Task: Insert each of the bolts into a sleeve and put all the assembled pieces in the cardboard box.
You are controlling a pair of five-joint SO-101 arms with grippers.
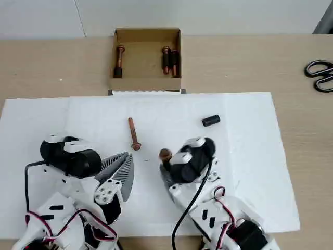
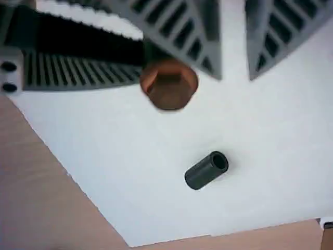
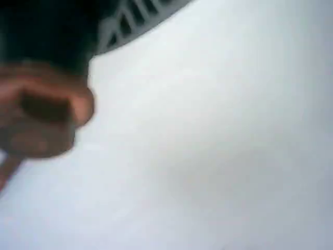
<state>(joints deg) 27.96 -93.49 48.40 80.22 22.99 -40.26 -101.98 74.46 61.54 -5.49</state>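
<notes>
My right gripper (image 1: 166,162) is shut on a copper bolt (image 1: 165,154), whose hex head (image 2: 169,84) points up above the white paper. That bolt (image 3: 44,112) sits very close in the right wrist view, below a grey finger (image 3: 136,20). A second bolt (image 1: 133,133) lies loose on the paper, left of the held one. The black sleeve (image 1: 210,120) (image 2: 206,170) lies on its side, farther back and to the right. My left gripper (image 1: 125,159) (image 2: 235,73) hangs open and empty, left of the held bolt. The cardboard box (image 1: 143,54) holds three assembled pieces (image 1: 119,60).
A white paper sheet (image 1: 250,172) covers the near half of the wooden table. Scissors (image 1: 320,75) lie at the table's right edge. Both arms' bodies and cables crowd the front edge.
</notes>
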